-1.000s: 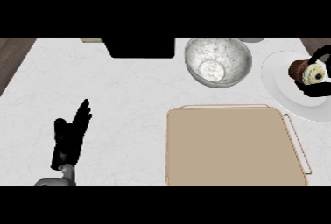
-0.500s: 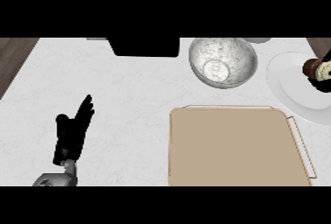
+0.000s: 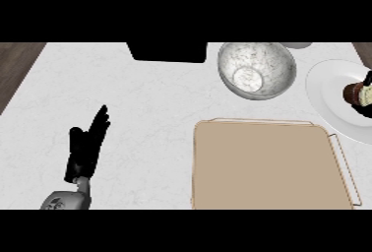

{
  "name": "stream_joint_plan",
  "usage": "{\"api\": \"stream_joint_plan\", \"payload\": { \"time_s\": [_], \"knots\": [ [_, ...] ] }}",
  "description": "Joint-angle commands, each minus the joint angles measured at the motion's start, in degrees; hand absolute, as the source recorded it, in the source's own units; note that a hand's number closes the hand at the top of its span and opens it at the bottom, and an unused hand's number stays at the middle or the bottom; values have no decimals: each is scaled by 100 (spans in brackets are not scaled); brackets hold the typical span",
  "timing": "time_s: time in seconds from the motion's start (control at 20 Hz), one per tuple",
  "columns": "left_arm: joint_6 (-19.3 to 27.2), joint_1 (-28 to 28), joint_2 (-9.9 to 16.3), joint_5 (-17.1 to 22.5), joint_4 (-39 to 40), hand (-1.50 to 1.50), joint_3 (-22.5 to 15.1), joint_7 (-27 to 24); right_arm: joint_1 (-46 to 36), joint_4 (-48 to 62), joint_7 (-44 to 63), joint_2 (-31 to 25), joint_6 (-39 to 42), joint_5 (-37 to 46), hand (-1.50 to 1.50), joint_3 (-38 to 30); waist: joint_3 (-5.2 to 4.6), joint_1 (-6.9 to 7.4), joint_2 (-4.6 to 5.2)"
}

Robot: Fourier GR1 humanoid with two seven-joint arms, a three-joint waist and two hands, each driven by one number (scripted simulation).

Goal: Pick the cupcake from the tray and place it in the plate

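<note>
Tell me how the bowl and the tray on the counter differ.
The bowl is round, grey and speckled with a glossy look, while the tray is rectangular, tan and matte. The bowl is deep, with curved walls; the tray is flat and shallow, with a thin rim. The tray covers far more of the counter than the bowl. Neither one holds anything.

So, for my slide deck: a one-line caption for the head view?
Cupcake held over the plate, tray bare, left hand resting open.
</note>
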Motion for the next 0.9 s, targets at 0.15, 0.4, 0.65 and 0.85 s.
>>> {"api": "stream_joint_plan", "payload": {
  "time_s": [0.15, 0.4, 0.65, 0.85],
  "knots": [
    [6, -12, -80, -48, -98, 0, -111, 96, -152, 705, -10, -261, 864, 297, -150, 241, 13, 107, 37],
    [6, -123, -82, -31, 85, 0, -27, -88, -165, 659, -1054, -356, 1273, 107, -150, 94, 17, 44, 34],
    [-4, 21, 54, 32, -129, 0, 98, 117, -150, 736, -2047, -437, 1898, -1015, -150, -961, 27, -79, -31],
    [31, -81, -9, -23, -54, 0, 44, 123, -332, 1002, -1851, -613, 2586, -1713, -150, -1648, 22, -64, -4]
  ]
}}
